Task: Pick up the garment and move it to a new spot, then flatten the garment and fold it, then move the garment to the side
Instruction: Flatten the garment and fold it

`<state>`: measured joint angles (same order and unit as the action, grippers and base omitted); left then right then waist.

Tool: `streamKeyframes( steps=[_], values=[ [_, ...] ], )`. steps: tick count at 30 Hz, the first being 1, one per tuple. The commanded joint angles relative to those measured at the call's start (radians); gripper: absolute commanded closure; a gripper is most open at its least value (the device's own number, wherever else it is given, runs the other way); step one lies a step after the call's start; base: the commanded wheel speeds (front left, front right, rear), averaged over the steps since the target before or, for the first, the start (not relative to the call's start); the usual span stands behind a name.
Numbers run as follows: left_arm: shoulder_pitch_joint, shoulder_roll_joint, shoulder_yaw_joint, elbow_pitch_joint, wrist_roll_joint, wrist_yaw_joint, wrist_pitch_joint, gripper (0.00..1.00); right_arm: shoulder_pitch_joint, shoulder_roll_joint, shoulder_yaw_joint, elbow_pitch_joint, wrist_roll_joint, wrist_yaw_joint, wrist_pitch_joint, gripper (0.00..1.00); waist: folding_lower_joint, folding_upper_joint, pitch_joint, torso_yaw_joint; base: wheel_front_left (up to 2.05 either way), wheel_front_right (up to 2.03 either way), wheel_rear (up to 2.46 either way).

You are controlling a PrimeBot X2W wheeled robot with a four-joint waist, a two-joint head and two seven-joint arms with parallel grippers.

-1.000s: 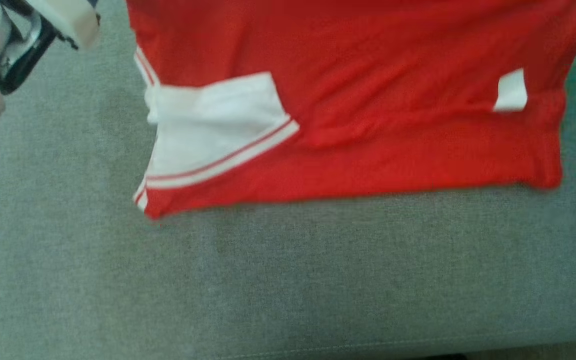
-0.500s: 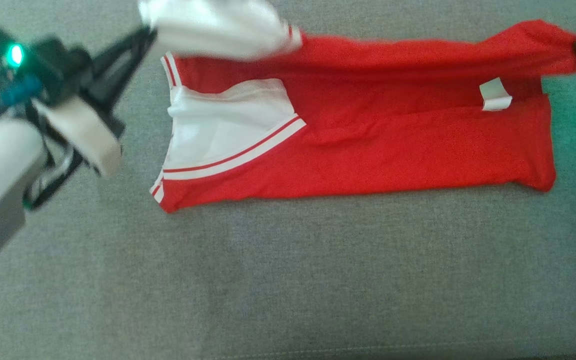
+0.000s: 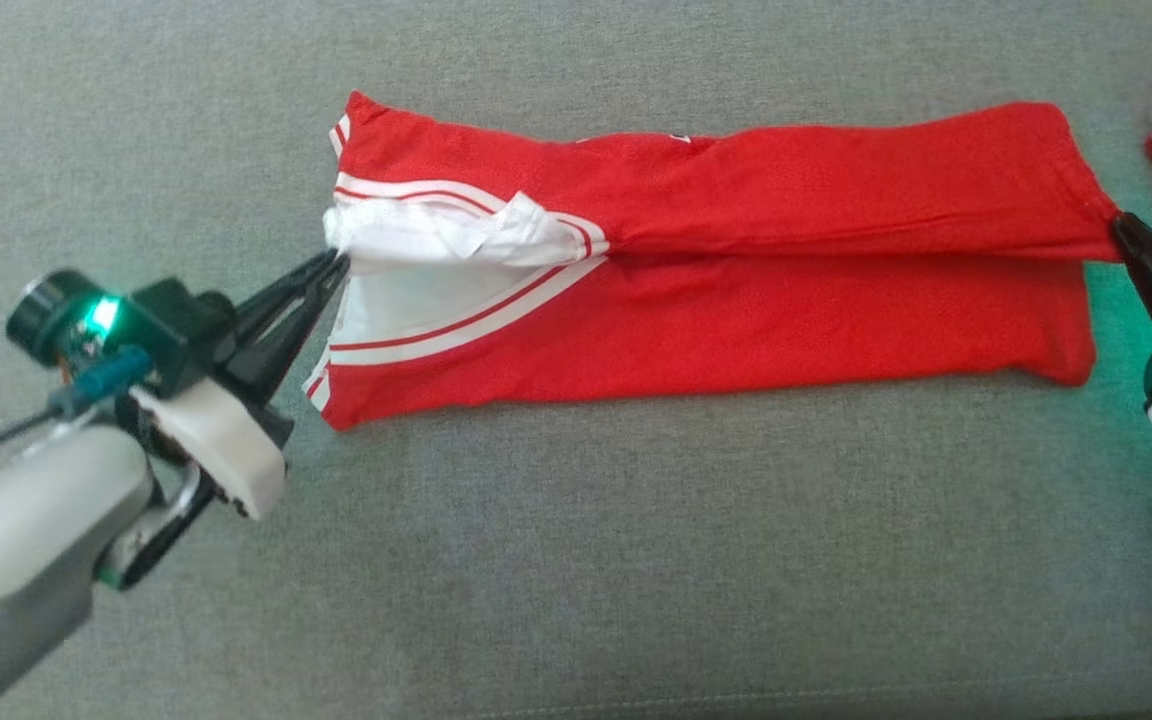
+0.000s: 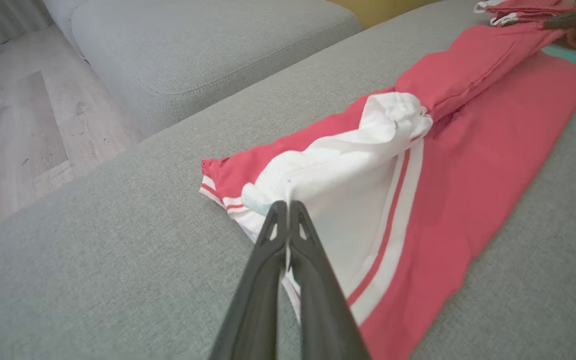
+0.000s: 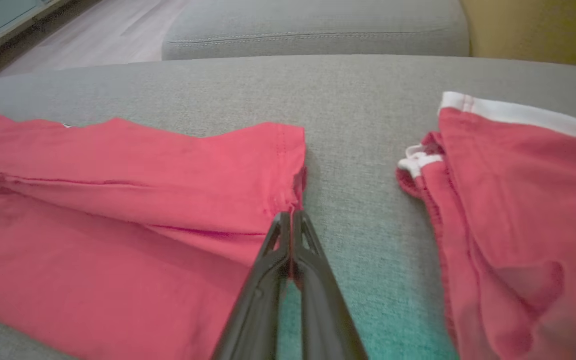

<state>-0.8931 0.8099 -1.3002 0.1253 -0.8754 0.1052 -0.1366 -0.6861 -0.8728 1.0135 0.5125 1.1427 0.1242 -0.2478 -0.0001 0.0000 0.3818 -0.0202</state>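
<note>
As garment (image 3: 736,310) lies flat, left claw (image 3: 336,262) pinches one end, right claw (image 3: 1120,224) other.

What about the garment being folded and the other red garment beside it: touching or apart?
Apart. The right wrist view shows bare gray cushion between the garment and the other red garment; the right gripper grips only the first.
</note>
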Motion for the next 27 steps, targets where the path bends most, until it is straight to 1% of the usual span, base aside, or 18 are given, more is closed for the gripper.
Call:
streamKeyframes(
  steps=[1,2,5,8,11,13,14,16,19,22,23,27],
  values=[
    [-0.009,0.027,0.048,-0.006,-0.011,0.019,-0.025,0.09,0.037,-0.020,-0.025,0.006,-0.004,0.007,-0.014,0.00,0.0001,0.0000,-0.002,-0.002,0.00,0.00,0.00],
    [0.007,0.016,0.056,0.001,-0.016,0.041,-0.048,0.00,0.048,-0.006,-0.046,0.015,-0.008,0.007,-0.014,0.00,0.0001,0.0000,-0.005,-0.003,0.00,0.00,0.00],
    [0.070,-0.028,0.091,0.015,-0.037,0.108,-0.099,0.00,0.097,0.042,-0.146,0.043,-0.026,0.007,-0.014,0.00,0.0001,0.0000,-0.020,-0.006,0.00,0.00,0.00],
    [0.151,-0.082,0.168,0.013,-0.032,0.190,-0.123,0.00,0.166,0.114,-0.308,0.074,-0.076,0.007,-0.014,0.00,0.0001,0.0000,-0.043,-0.008,0.00,0.00,0.00],
    [0.264,-0.158,0.342,-0.042,0.059,0.282,-0.124,0.00,0.245,0.207,-0.491,0.086,-0.177,0.007,-0.014,0.00,0.0001,0.0000,-0.069,-0.006,0.00,0.00,0.00],
    [0.363,-0.215,0.455,-0.086,0.149,0.333,-0.125,0.00,0.296,0.271,-0.608,0.088,-0.261,0.007,-0.014,0.00,0.0001,0.0000,-0.088,-0.001,0.00,0.00,0.00],
    [0.413,-0.244,0.500,-0.106,0.194,0.350,-0.125,0.00,0.319,0.303,-0.659,0.086,-0.306,0.007,-0.014,0.00,0.0001,0.0000,-0.097,0.003,0.00,0.00,0.00],
    [0.505,-0.304,0.571,-0.141,0.280,0.365,-0.125,0.00,0.356,0.361,-0.749,0.085,-0.391,0.007,-0.014,0.00,0.0001,0.0000,-0.112,0.015,0.00,0.00,0.00],
    [0.609,-0.389,0.637,-0.174,0.389,0.361,-0.125,0.00,0.384,0.432,-0.856,0.081,-0.494,0.007,-0.014,0.00,0.0001,0.0000,-0.127,0.043,0.00,0.00,0.00],
    [0.672,-0.462,0.676,-0.194,0.476,0.334,-0.125,0.00,0.391,0.477,-0.928,0.091,-0.566,0.007,-0.014,0.00,0.0001,0.0000,-0.134,0.080,0.00,0.00,0.00],
    [0.672,-0.462,0.676,-0.194,0.476,0.334,-0.125,0.00,0.391,0.477,-0.928,0.091,-0.566,0.007,-0.014,0.00,0.0001,0.0000,-0.134,0.080,0.00,0.00,0.00],
    [0.717,-0.532,0.711,-0.211,0.560,0.277,-0.125,0.00,0.376,0.505,-0.983,0.127,-0.620,0.007,-0.014,0.00,0.0001,0.0000,-0.133,0.123,0.00,0.00,0.00]
  ],
)
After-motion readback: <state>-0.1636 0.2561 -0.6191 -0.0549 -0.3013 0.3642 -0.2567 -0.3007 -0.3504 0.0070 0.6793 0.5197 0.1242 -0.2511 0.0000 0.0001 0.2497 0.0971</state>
